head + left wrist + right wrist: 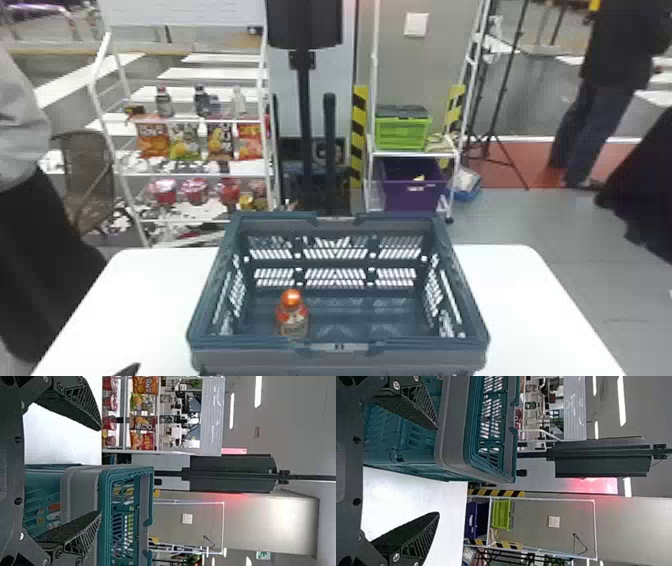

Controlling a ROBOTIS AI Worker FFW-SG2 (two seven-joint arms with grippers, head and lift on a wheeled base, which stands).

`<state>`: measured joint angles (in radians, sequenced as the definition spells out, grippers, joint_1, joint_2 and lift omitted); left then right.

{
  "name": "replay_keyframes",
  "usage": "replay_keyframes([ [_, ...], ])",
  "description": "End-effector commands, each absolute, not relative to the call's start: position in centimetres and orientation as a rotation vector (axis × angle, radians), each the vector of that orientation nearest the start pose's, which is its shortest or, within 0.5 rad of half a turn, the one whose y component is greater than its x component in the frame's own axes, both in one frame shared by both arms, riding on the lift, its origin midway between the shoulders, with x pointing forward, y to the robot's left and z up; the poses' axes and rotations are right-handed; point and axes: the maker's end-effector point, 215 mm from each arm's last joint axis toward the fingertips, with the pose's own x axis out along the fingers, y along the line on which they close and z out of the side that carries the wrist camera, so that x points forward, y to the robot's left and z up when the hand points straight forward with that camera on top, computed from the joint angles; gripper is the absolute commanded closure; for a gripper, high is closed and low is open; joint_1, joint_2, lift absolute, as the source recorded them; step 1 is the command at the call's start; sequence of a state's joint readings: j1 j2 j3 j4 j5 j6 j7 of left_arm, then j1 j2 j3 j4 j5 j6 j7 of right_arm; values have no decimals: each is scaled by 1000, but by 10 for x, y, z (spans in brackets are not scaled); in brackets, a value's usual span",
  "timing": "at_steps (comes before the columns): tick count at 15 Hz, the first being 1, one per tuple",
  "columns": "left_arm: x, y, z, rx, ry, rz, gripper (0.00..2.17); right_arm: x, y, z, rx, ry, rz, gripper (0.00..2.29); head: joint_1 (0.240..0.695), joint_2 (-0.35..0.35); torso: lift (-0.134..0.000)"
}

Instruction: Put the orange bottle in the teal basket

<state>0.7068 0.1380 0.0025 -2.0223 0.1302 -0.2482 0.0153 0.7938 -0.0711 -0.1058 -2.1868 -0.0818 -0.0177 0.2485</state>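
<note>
Orange bottle (292,318) upright inside teal basket (250,358), near left part; job looks done, nothing left to place. My left fingers (73,407) apart, empty; right fingers (409,534) likewise.

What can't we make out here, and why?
Base of the orange bottle: head view, behind the teal basket's near wall.
Lower part of that wall: head view, cut off by bottom edge.
Left hand: head view, mostly cut off by bottom edge.
Purple bin's contents: head view, mostly behind its front.
</note>
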Motion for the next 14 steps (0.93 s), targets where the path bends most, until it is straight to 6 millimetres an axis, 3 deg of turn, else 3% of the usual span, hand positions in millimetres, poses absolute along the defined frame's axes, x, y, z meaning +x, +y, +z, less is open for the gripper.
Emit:
replay_keyframes([
  [1, 374, 241, -360, -27, 6, -47, 164, 351, -229, -368, -24, 161, 210, 124, 499, 0, 0],
  [14, 371, 237, -364, -23, 14, -50, 164, 345, -231, -384, -28, 216, 207, 124, 499, 0, 0],
])
